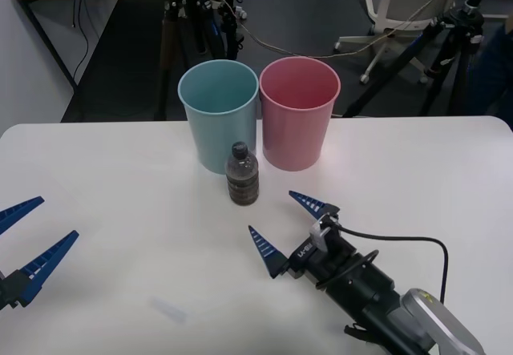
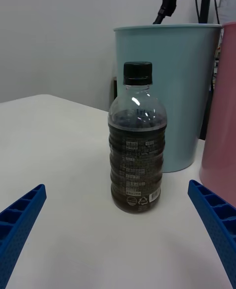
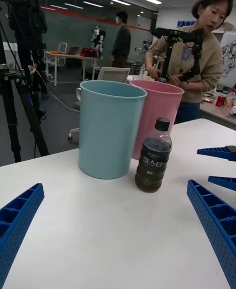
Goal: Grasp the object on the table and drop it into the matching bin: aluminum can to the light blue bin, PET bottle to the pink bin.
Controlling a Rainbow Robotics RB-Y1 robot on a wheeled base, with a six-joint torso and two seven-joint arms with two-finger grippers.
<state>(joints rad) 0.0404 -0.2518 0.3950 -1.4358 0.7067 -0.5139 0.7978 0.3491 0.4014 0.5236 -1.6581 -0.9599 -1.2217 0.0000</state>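
A small clear PET bottle point(image 1: 242, 175) with a dark cap and dark label stands upright on the white table point(image 1: 120, 211), just in front of the light blue bin point(image 1: 219, 114) and left of the pink bin point(image 1: 298, 112). My right gripper point(image 1: 293, 227) is open, low over the table, a short way in front of the bottle and pointing at it. From the right wrist, the bottle point(image 2: 136, 146) stands centred between the blue fingers point(image 2: 19, 225). My left gripper point(image 1: 28, 239) is open at the table's left edge, far from the bottle point(image 3: 153, 156).
The two bins point(image 3: 108, 127) point(image 3: 155, 117) stand side by side, touching, at the table's far edge. Tripods point(image 1: 184, 10) and an office chair point(image 1: 401, 10) stand on the floor beyond. A black cable point(image 1: 401, 243) trails from the right wrist.
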